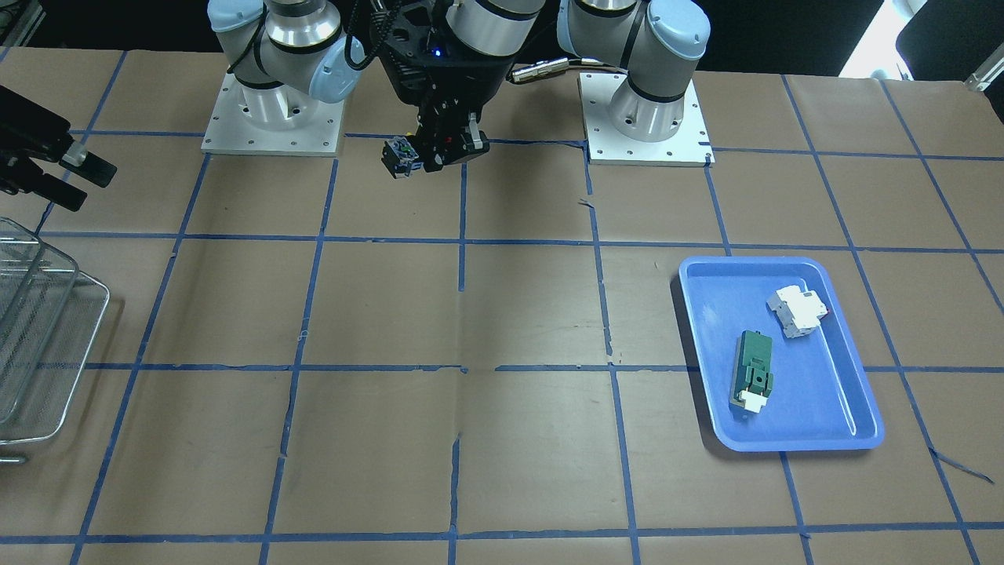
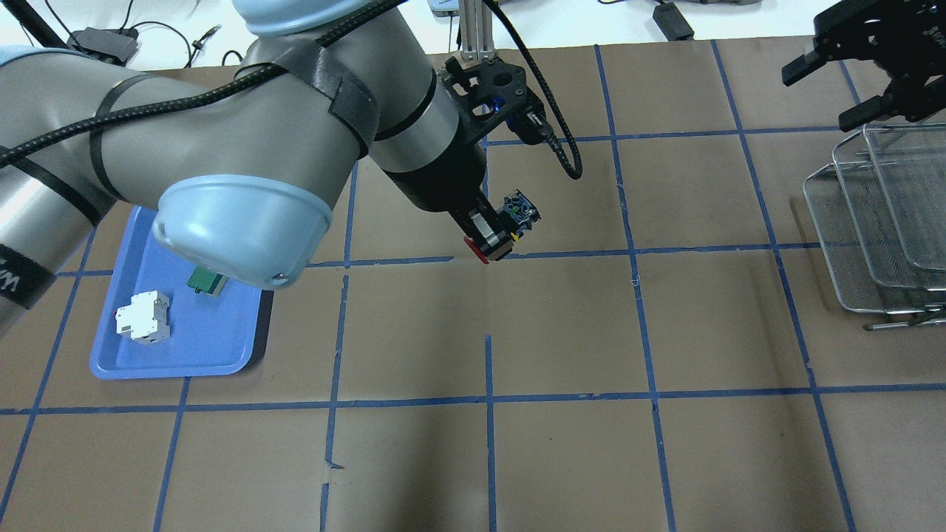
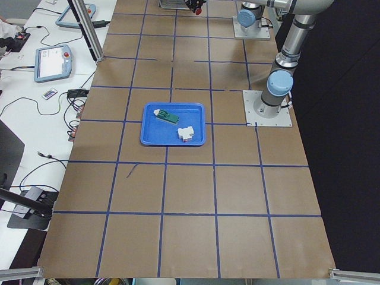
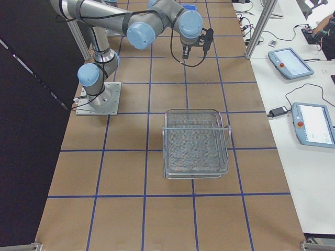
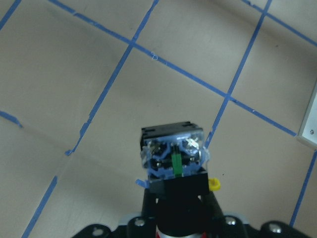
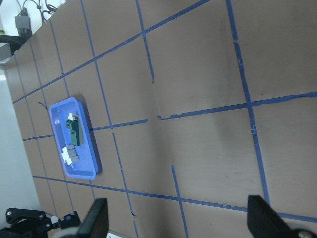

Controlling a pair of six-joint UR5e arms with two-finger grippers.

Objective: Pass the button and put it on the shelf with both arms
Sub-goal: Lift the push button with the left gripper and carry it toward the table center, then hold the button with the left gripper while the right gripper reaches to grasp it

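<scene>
You see the left hand [image 2: 494, 238] gripping the button [image 2: 522, 212] by its body above the counter [image 2: 562, 332], right hand [image 2: 829, 92] spread wide near the shelf [image 2: 872, 222] at the right

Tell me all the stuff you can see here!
Table: 1, brown, blue tape lines, under everything.
Tray: 1, blue, on the table, robot's left side.
Green block: 1, green, in the tray.
White module: 1, white, in the tray.
Shelf: 1, silver wire, robot's right side.
Button: 1, red cap and black body, held above the table.
Left tool: 1, black, shut on the button.
Right tool: 1, black, open, by the shelf.
</scene>
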